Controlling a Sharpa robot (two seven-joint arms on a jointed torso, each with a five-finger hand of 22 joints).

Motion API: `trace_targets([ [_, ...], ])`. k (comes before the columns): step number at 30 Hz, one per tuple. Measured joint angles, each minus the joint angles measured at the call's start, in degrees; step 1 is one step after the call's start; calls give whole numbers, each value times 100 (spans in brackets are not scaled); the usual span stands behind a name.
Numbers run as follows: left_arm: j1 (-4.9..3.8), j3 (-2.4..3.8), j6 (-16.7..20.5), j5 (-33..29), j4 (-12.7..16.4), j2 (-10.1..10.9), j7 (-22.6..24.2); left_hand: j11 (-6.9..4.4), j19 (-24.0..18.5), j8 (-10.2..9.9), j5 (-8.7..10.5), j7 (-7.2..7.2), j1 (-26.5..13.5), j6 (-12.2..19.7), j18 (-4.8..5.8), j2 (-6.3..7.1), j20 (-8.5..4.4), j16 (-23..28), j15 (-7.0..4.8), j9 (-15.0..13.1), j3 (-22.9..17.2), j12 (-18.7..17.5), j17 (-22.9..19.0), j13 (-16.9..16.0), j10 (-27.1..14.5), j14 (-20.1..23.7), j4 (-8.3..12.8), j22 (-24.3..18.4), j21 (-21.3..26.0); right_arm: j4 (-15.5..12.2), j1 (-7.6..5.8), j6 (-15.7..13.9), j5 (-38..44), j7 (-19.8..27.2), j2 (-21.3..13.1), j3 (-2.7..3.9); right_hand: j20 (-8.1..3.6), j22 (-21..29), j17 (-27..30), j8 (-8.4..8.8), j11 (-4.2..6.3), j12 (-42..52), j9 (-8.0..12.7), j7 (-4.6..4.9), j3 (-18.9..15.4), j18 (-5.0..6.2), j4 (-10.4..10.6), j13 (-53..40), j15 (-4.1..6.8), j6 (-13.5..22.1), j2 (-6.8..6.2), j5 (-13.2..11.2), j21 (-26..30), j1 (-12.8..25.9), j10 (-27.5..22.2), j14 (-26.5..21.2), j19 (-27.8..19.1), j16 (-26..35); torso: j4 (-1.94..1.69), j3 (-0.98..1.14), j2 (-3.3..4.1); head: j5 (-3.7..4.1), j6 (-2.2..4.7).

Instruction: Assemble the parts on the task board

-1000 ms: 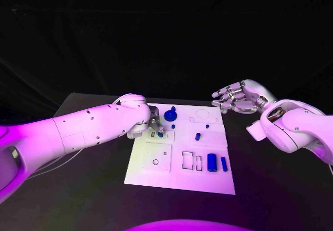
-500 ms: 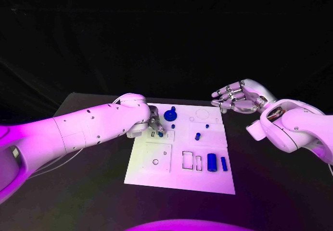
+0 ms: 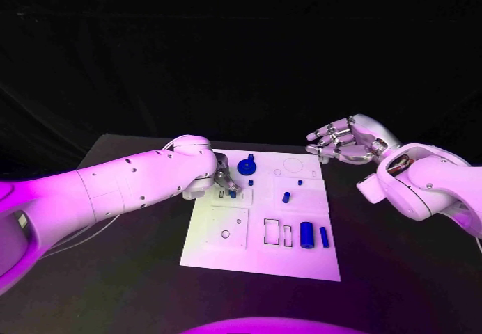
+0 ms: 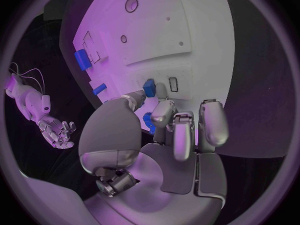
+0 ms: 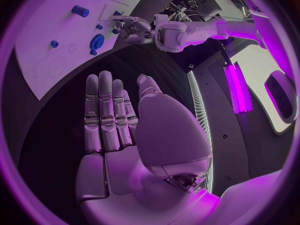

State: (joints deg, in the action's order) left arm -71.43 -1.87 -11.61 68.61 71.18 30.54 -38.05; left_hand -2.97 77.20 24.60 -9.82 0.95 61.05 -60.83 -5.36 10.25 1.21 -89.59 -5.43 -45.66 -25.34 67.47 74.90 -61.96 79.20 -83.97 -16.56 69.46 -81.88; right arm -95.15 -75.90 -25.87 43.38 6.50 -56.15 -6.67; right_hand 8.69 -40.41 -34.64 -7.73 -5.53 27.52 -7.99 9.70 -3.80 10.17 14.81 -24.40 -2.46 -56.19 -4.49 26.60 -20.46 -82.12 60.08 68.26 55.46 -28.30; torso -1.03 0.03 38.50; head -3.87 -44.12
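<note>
Fingers of the left hand [image 3: 223, 178] pinch a small blue part [image 4: 149, 88] over the far left area of the white task board [image 3: 256, 254], while the right hand [image 3: 341, 141] hovers beyond the board's far right corner, fingers apart and holding nothing.

- Our left arm [image 3: 120, 184], beside the task board [image 3: 261, 223], wears smooth white shells dotted with small dark screws.
- Thin pale cables trail from it.
- Our right arm [image 3: 432, 188] is bulbous and white.
- Our left hand [image 4: 169, 130] and right hand [image 3: 341, 142] are silver, with segmented fingers.
</note>
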Motion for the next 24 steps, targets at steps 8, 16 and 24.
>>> trace_targets([
  [8,2,-1,10,2,13,17,-10,0,20,-25,0,20,-240,-20,0,-147,-20,0,0,1,612,47,0,-35,0,0,-16,17,0,14,1,-1,-5,1,0,0,0,13,4,0,0,0,0,0,-15,0,15,18,0,0,2,0,24,2,0,0,0,23,2,0,-1,-1,-1],
  [16,4,-1,81,-1,79,28,-11,0,20,-25,0,19,-265,-19,0,-173,-20,0,0,1,726,65,5,-42,0,0,-13,36,0,41,10,-2,-10,4,9,-1,0,23,4,0,0,0,0,0,-30,0,30,30,0,0,10,0,23,55,0,0,0,23,2,0,0,-7,-7],
  [24,3,38,230,-25,217,140,-11,0,20,-48,0,19,-287,-19,0,-195,-20,0,0,1,826,64,4,-41,0,0,-15,36,0,71,17,-2,-15,7,19,-2,21,29,3,0,0,0,0,0,-30,0,30,36,0,0,10,0,23,55,0,0,21,44,-2,0,-7,-14,15],
])
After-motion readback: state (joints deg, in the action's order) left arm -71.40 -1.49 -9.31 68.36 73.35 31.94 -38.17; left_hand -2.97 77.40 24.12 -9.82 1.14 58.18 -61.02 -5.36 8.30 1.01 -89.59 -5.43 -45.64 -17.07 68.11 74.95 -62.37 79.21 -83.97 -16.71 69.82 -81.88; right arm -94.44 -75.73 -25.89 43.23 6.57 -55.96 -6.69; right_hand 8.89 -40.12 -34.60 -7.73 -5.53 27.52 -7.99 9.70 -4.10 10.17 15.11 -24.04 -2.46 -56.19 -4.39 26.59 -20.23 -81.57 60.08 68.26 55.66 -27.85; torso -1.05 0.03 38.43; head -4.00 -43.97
